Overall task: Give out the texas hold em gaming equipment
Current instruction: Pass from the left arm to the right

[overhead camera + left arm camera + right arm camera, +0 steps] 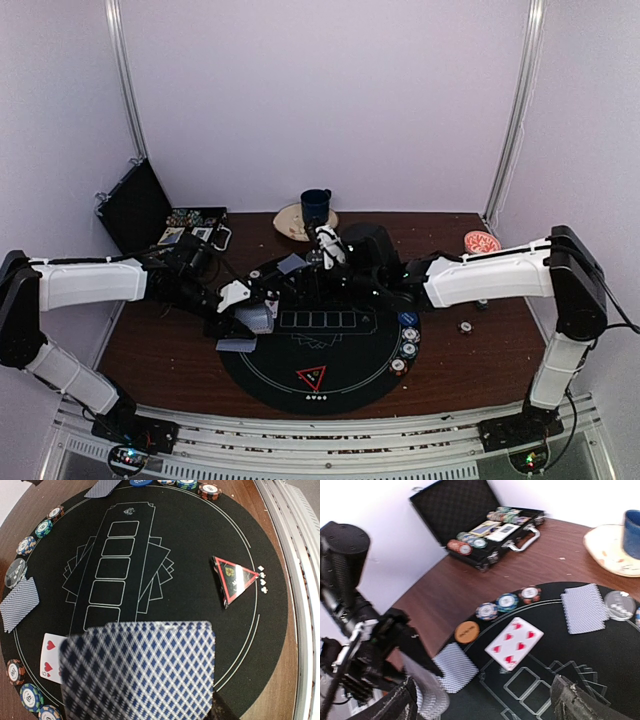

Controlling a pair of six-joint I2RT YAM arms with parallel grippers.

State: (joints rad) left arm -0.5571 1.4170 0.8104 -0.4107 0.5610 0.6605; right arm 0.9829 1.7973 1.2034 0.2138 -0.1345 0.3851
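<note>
The left gripper (250, 312) is clamped on the deck (140, 672) and holds it low over the left part of the mat (200, 530), card backs filling its own camera. The right gripper (482, 692) hangs over the mat with its fingers spread wide and nothing between them.

A face-up heart card (514, 642) lies toward the mat's left rim, near the orange disc (467, 631). Face-down cards (583, 607) sit further round the edge, chips (507, 601) line the border, and the triangle (235, 577) lies at the near side. On the desk (150, 350) the open case (480, 525) holds more chips.

The relation that matters is deck to free gripper. In the right wrist view the deck sits at the lower left, close beside that gripper's left finger, so it lies to the right gripper's left and very near. The left arm has its grip full, so the right is probably the one to draw the next card, with a short swing leftward. The deck's broad edge runs across the left wrist view (it is blurred in both wrist views), so how its long axis sits against the right fingers I cannot tell. The heart card lies ahead of the right gripper, apart from it, with its long axis running diagonally away.
</note>
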